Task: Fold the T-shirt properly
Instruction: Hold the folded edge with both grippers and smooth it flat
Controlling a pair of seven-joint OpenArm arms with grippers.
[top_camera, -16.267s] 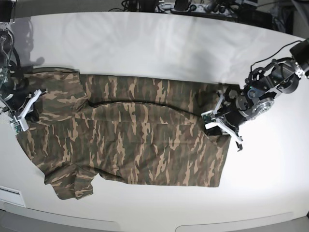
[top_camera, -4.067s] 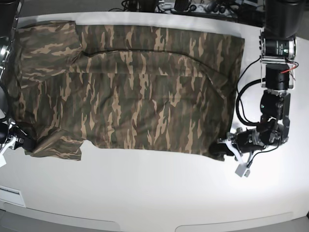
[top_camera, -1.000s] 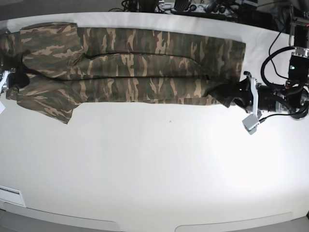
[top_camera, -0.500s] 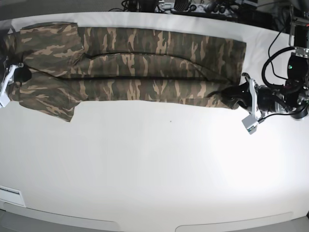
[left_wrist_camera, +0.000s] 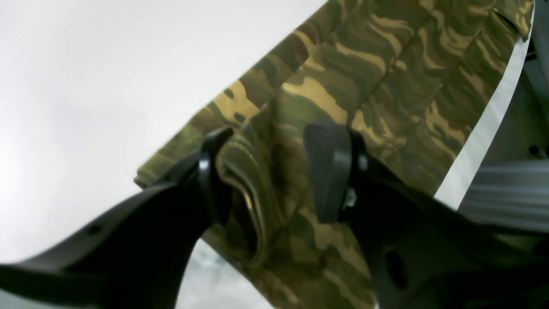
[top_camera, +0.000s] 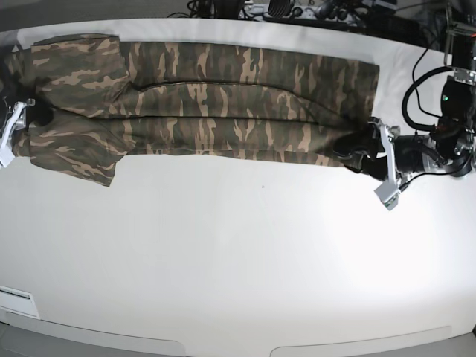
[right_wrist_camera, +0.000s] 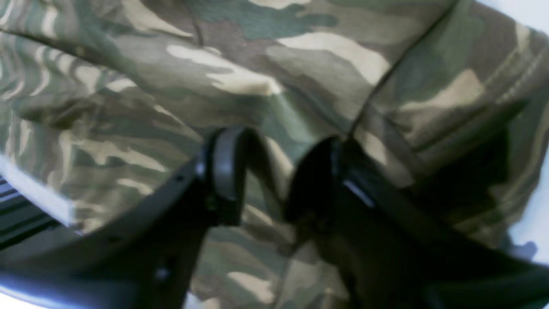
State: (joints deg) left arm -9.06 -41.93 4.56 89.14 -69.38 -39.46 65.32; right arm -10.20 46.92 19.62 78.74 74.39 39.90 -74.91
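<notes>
Where both grippers gape, the T-shirt (top_camera: 201, 100) lies a long, soft camouflage band.

The left gripper (left_wrist_camera: 268, 171) has its jaws apart, seemingly straddling a T-shirt (left_wrist_camera: 386, 86) fold.

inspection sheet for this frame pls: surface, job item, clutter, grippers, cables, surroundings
Surface: white table, bare in front of the cloth; one tiny dark speck near the middle.
Job item: camouflage T-shirt lies along the far edge, folded lengthwise into a long band, one sleeve sticking out toward the front at the right arm's end.
Clutter: nothing seen.
Grippers: left gripper open, a raised hem fold between its jaws; right gripper open over the cloth.
Cables: black cable loops on the left arm; cables behind the table's far edge.
Surroundings: dark equipment beyond the far edge, too dim to identify.
</notes>
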